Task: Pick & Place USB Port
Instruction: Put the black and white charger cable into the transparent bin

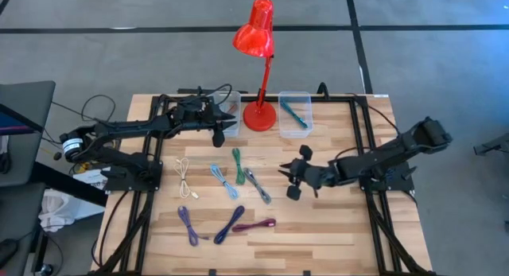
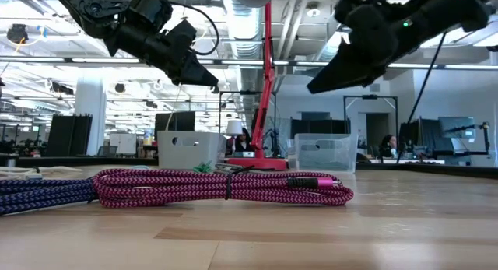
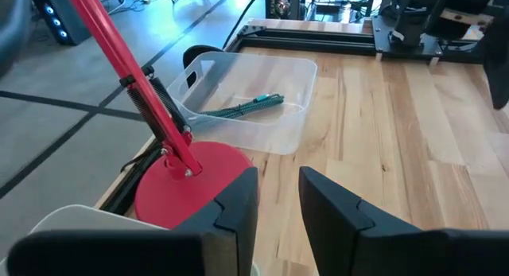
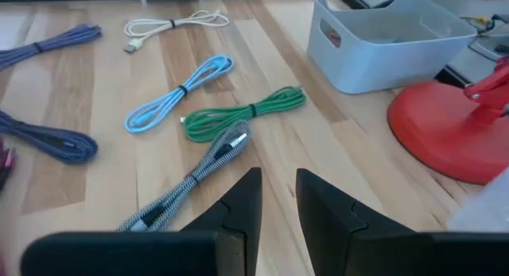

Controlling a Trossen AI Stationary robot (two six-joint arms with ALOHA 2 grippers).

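We hover our right gripper (image 1: 288, 180), jaws narrowly parted and empty, right of centre, just right of the grey cable (image 1: 256, 184); next we descend and pinch it. Our left gripper (image 1: 225, 117), likewise parted and empty, waits upper left over the white bin (image 1: 233, 126).

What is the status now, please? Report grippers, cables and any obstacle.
Left gripper open, empty, above white bin. Right gripper open, empty, beside grey cable. Teal cable already in clear bin. Nothing blocking.
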